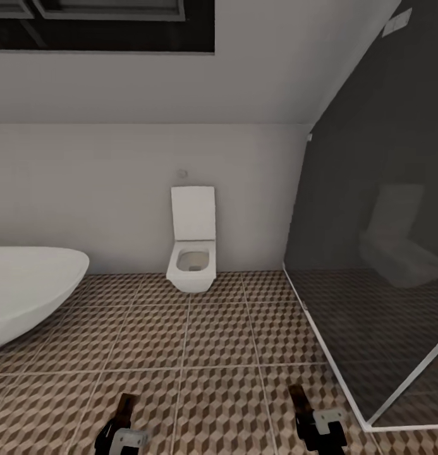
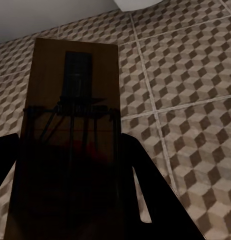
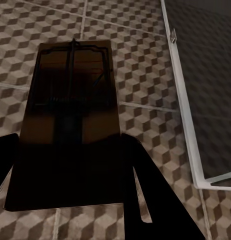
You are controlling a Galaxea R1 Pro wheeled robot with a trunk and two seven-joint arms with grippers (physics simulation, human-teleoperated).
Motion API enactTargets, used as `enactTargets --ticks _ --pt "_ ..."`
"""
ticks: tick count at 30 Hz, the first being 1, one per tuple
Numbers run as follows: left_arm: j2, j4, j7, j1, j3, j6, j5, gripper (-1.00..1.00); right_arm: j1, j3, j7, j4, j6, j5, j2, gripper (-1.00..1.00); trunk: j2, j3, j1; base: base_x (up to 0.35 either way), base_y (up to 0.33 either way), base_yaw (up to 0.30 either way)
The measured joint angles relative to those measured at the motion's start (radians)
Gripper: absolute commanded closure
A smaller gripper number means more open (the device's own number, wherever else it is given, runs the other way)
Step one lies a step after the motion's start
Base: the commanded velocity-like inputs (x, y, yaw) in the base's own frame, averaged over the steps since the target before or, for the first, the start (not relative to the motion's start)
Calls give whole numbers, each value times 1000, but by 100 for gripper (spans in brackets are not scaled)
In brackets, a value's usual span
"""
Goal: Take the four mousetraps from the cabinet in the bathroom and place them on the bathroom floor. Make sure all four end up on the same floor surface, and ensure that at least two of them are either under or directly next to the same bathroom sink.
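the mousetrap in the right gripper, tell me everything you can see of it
The mousetrap is a flat rectangular brown wooden board carrying a dark wire bar, a spring and a faint red mark. The right gripper is shut on its near end, and the board juts forward above the cube-patterned bathroom floor, beside the dark shower enclosure.

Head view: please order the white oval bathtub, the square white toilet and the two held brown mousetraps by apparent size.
1. White oval bathtub, though cut off by the frame.
2. Square white toilet.
3. Brown mousetraps, left and right: alike, unranked.
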Motion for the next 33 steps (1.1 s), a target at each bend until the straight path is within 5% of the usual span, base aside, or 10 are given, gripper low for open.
enactTargets --ticks 33 --pt "0 0 -1 0 0 0 0 100 0 0 0 0 0 0 0 100 0 0 0 0 0 255"
